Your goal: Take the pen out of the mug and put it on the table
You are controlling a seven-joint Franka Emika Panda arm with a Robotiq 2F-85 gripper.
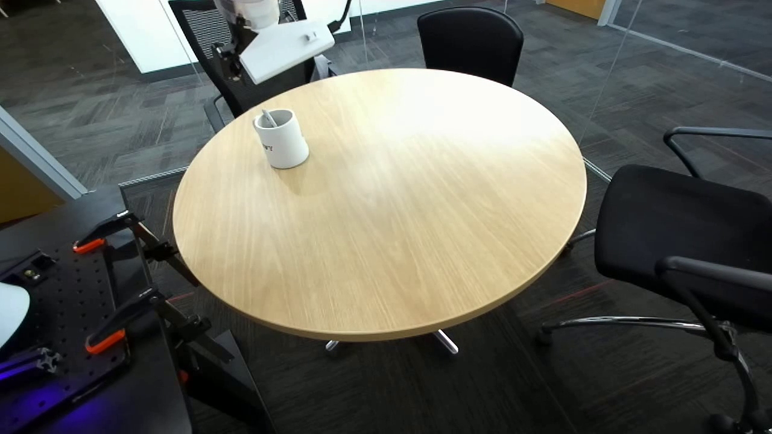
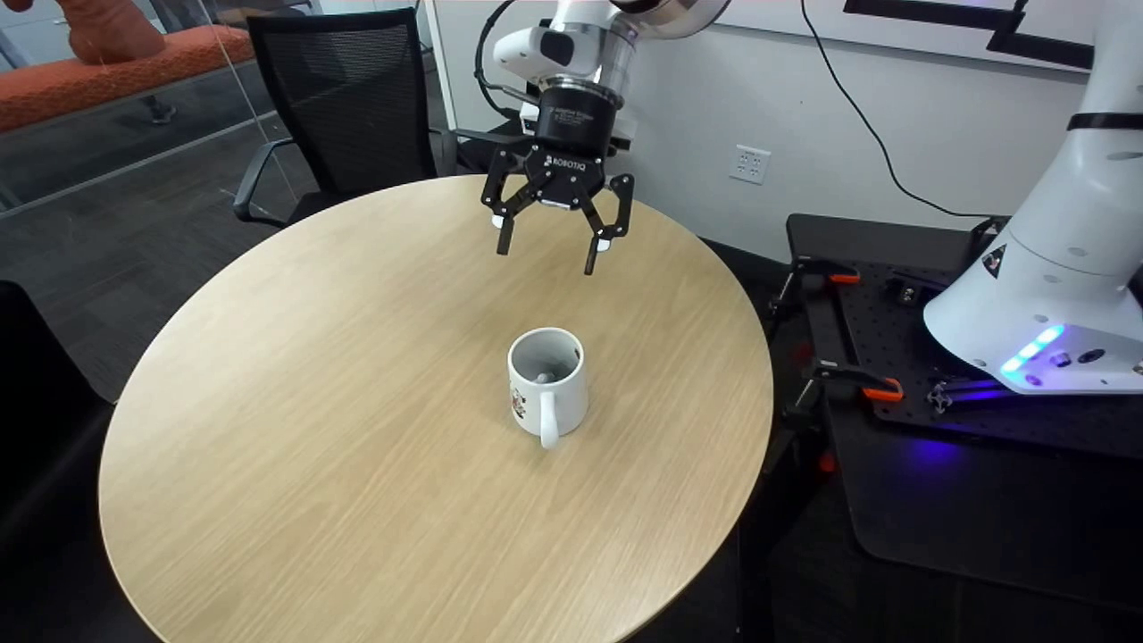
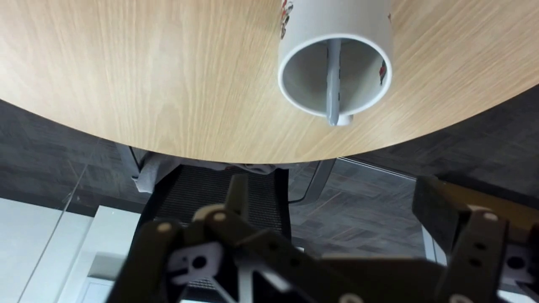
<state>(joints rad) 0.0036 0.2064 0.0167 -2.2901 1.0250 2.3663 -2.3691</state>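
The pale grey pen (image 3: 333, 82) stands tilted inside the white mug (image 3: 337, 19), leaning on the rim just beside the handle (image 2: 548, 421), its upper end poking past the edge. The mug sits upright on the tabletop (image 1: 386, 211). The gripper (image 2: 547, 246) hangs apart from it in an exterior view, fingers (image 2: 506, 237) spread wide with nothing between them. The pen should prove light and stiff, its slim, glossy barrel apt to roll or slip in an off-centre pinch. The protruding end looks the best hold; drawing it along its lean would likely spare the mug, probably brittle ceramic, a knock.
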